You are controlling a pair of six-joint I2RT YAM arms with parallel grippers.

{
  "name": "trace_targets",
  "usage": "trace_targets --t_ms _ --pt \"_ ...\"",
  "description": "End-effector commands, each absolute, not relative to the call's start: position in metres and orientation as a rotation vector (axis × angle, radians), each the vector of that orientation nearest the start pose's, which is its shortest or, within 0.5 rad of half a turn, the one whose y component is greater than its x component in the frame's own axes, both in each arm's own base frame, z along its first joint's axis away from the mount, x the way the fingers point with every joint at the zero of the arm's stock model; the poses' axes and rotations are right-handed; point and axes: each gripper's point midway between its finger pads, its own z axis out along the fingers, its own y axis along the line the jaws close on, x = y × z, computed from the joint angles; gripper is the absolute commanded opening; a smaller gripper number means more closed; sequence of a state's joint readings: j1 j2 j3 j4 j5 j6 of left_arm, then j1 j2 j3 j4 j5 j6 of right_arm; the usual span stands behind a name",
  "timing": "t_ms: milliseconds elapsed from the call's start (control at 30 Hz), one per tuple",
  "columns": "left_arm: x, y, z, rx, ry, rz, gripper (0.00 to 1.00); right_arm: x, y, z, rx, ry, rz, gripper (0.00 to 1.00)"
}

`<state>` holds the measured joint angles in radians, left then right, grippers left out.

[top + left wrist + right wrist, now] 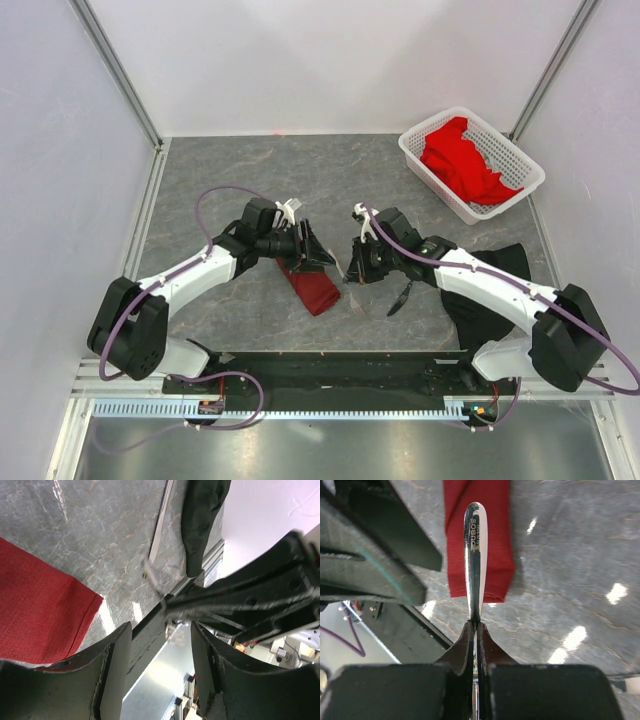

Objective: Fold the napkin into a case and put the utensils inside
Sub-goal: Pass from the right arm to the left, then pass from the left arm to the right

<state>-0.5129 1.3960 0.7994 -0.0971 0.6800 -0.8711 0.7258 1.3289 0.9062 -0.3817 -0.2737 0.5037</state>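
The napkin lies on the table folded into a narrow dark-red case (312, 290), also seen in the left wrist view (40, 615) and in the right wrist view (495, 540). My right gripper (351, 270) (475, 626) is shut on a slim silver utensil (475, 550), whose rounded handle end sticks out over the case's near end. I cannot tell whether it is the fork or the knife. My left gripper (322, 254) (161, 637) is open and empty well above the table, beside the held utensil's handle. A second utensil (400, 298) lies on the table to the right.
A white lattice basket (510, 143) with red cloths stands at the back right. A black cloth (500, 262) lies under the right arm. The black base bar (330, 368) runs along the near edge.
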Motion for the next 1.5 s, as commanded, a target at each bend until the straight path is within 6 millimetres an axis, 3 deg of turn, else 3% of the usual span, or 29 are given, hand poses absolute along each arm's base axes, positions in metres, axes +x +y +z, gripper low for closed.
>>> trace_targets --t_ms 0,200,300,433,500,600,867,1167,1267,1467 --pt "0.245 -0.288 0.154 -0.094 2.473 -1.420 0.58 0.215 0.308 0.154 -0.433 2.410 1.013 0.00" --pt "0.248 -0.289 0.140 -0.110 2.510 -1.399 0.54 0.211 0.320 0.161 -0.449 2.389 1.061 0.00" --pt "0.252 -0.289 0.141 -0.090 2.503 -1.376 0.47 0.210 0.323 0.163 -0.456 2.384 1.071 0.00" --pt "0.261 -0.282 0.144 -0.081 2.488 -1.319 0.18 0.209 0.328 0.167 -0.466 2.382 1.081 0.00" --pt "0.262 -0.279 0.146 -0.085 2.475 -1.322 0.12 0.206 0.330 0.165 -0.477 2.392 1.073 0.00" --pt "0.263 -0.271 0.150 -0.099 2.451 -1.342 0.02 0.204 0.329 0.156 -0.482 2.419 1.026 0.16" --pt "0.263 -0.258 0.160 -0.136 2.406 -1.378 0.02 0.191 0.336 0.144 -0.538 2.446 1.006 0.30" --pt "0.259 -0.257 0.161 -0.136 2.411 -1.399 0.02 0.203 0.338 0.149 -0.537 2.421 0.936 0.42" --pt "0.256 -0.257 0.159 -0.132 2.419 -1.409 0.02 0.208 0.331 0.146 -0.559 2.443 0.851 0.44" --pt "0.256 -0.257 0.161 -0.138 2.414 -1.419 0.02 0.206 0.335 0.141 -0.585 2.457 0.854 0.43"
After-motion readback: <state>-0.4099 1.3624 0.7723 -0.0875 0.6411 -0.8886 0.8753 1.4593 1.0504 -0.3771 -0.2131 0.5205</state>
